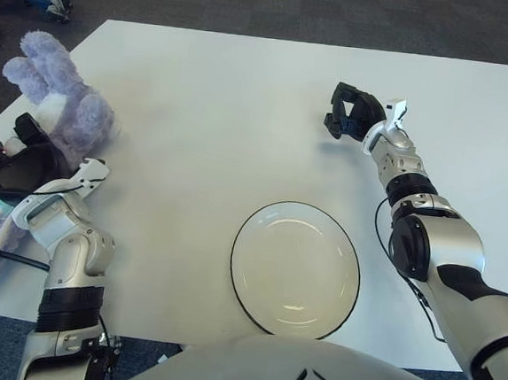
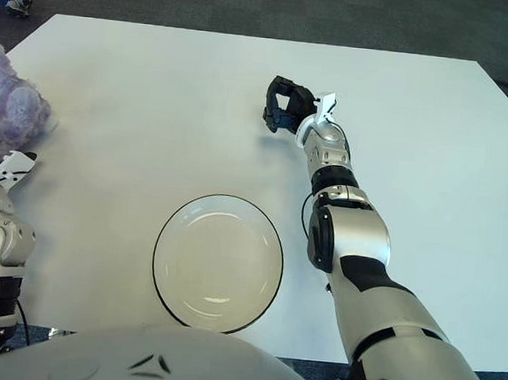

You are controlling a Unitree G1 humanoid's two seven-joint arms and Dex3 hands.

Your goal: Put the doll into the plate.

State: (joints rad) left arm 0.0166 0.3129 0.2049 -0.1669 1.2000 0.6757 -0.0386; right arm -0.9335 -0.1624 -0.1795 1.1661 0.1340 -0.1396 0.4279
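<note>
head stereo pair, overhead, table (image 1: 245,91) shared

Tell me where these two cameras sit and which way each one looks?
Left eye view: on the head, looking forward and down at the table; shows both arms, left hand on the doll.
Right eye view: a little to the right, same aim; right hand shows, left hand cut off.
Shared: plate, doll, table, right arm.

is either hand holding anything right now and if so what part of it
The left hand is still open, not yet holding the purple plush bunny doll low on its body at the table's left edge. The right hand holds nothing, fingers curled, beyond the plate.
</note>
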